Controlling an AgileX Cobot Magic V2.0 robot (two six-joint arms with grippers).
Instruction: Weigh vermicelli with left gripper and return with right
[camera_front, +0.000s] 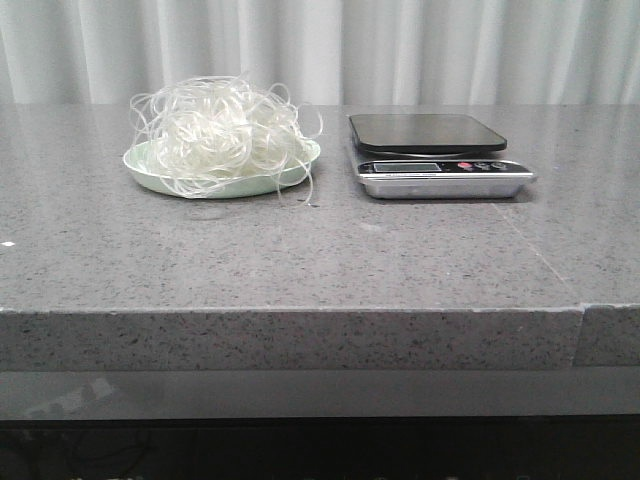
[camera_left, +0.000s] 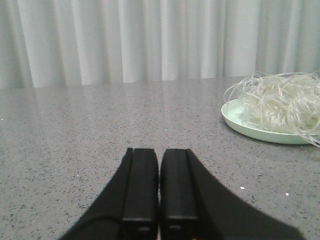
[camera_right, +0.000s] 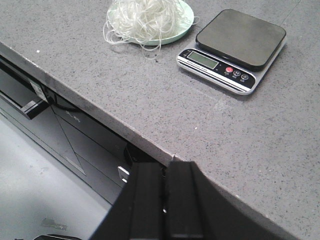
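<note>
A fluffy whitish tangle of vermicelli (camera_front: 220, 132) fills a pale green plate (camera_front: 140, 165) at the table's back left; both also show as vermicelli (camera_left: 282, 102) on the plate (camera_left: 235, 117), and vermicelli (camera_right: 145, 15). Right of it stands a kitchen scale (camera_front: 432, 155) with a dark, bare platform (camera_right: 241, 37). My left gripper (camera_left: 159, 155) is shut and holds nothing, low over the tabletop well short of the plate. My right gripper (camera_right: 166, 167) is shut too, held above the table's front edge. Neither gripper appears in the front view.
The grey speckled tabletop (camera_front: 300, 250) ends in a front edge (camera_right: 100, 107), with dark drawers (camera_right: 60, 135) below it. A seam (camera_front: 583, 310) crosses the table at the right. White curtains (camera_front: 320, 50) hang behind.
</note>
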